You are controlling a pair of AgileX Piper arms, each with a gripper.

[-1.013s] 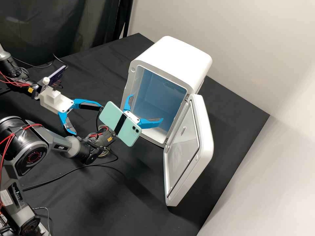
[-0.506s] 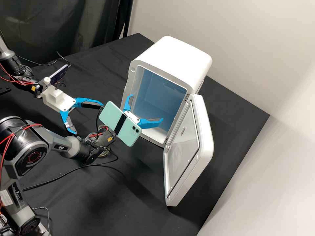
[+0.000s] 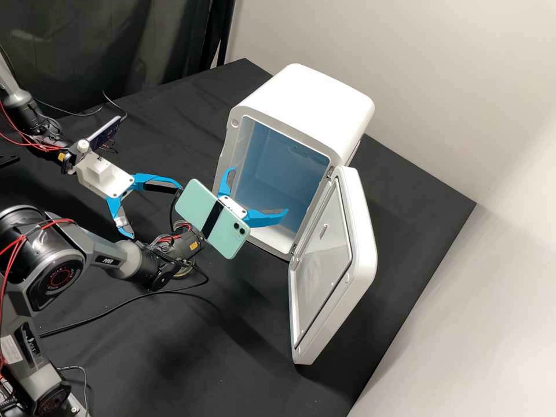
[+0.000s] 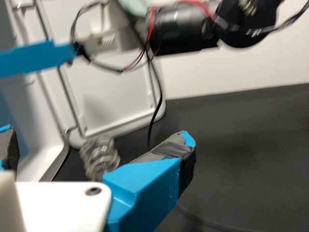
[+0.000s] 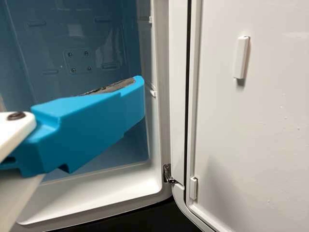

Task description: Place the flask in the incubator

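Right tool (image 3: 258, 192) spread, white blue-lined incubator (image 3: 313, 104)

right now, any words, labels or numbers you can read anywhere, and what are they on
None can be read.
White lettering on the near arm's grey link: too small to read.
White label on that arm's base: too small to read.
Incubator and its door: no print shows.

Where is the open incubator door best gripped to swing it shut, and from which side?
Probably the door by its free long edge, coming edge-on from the side opposite the hinge. It stands wide open as a flat upright slab, so that rim gives two opposed faces and most leverage.
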